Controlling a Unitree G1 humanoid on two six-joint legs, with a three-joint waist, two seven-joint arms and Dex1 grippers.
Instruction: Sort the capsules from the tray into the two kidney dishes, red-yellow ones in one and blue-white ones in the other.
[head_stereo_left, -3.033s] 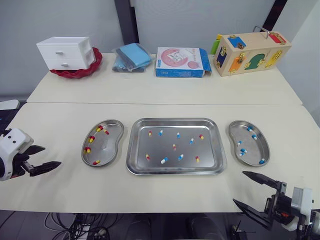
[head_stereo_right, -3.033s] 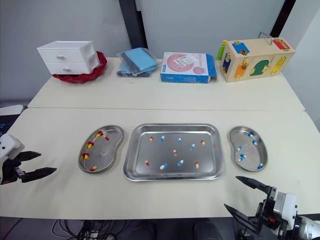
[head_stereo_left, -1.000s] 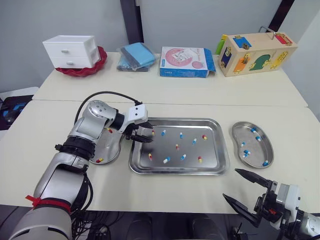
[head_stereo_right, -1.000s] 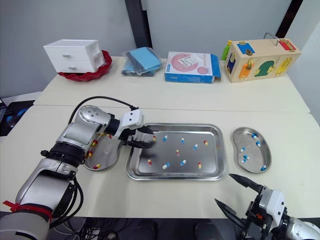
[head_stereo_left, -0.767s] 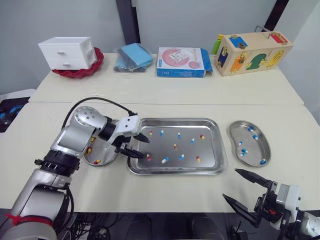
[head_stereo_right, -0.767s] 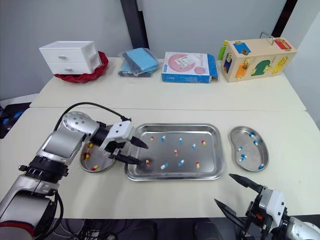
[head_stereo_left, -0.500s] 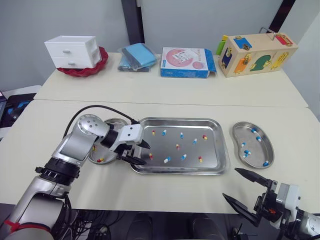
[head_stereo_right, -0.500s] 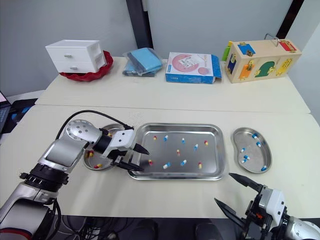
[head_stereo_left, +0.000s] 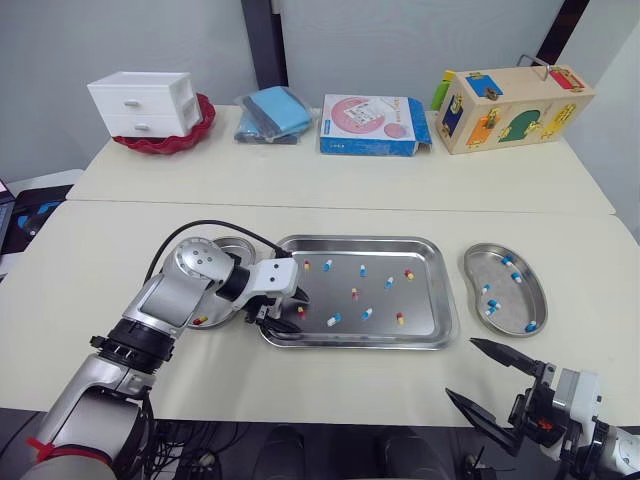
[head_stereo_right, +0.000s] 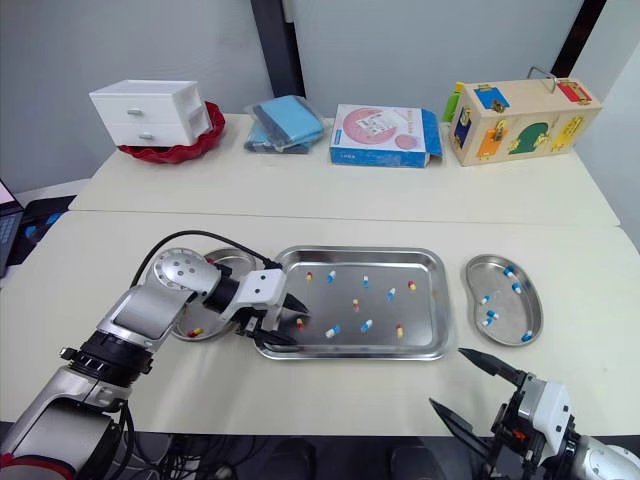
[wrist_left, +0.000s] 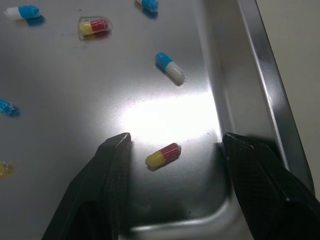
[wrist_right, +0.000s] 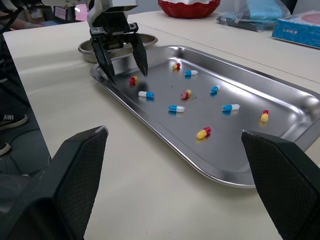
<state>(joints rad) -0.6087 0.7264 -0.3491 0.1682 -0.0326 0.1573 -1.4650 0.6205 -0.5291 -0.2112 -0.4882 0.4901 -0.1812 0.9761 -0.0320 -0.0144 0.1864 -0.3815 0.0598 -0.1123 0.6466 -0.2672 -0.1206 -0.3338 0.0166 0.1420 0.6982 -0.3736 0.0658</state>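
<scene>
At the near edge of the surface (head_stereo_left: 90, 255), towards its right corner, the right hand (head_stereo_left: 460, 367) hangs with its fingers spread wide and nothing between them, well apart from any capsule.

Further in, the left hand (head_stereo_left: 296, 313) is down inside the tray (head_stereo_left: 350, 343) at its near left corner, open, with a red-yellow capsule (wrist_left: 163, 155) lying on the tray floor between the two fingers, touching neither and just beside the tray's wall. The capsule's long axis runs roughly from one finger towards the other, a little tilted, so closing would likely press on its ends rather than its sides; a slight turn of the wrist may give a surer pinch. This arm is plainly the nearer one for the job.

A blue-white capsule (wrist_left: 169, 67) lies just beyond. The left dish (head_stereo_left: 225, 243), holding red-yellow ones, sits just beside the tray's left end, a short carry; the right dish (head_stereo_left: 545, 300) holds blue-white ones.

Along the far edge stand white drawers (head_stereo_left: 140, 100) and a wooden box (head_stereo_left: 515, 100).
</scene>
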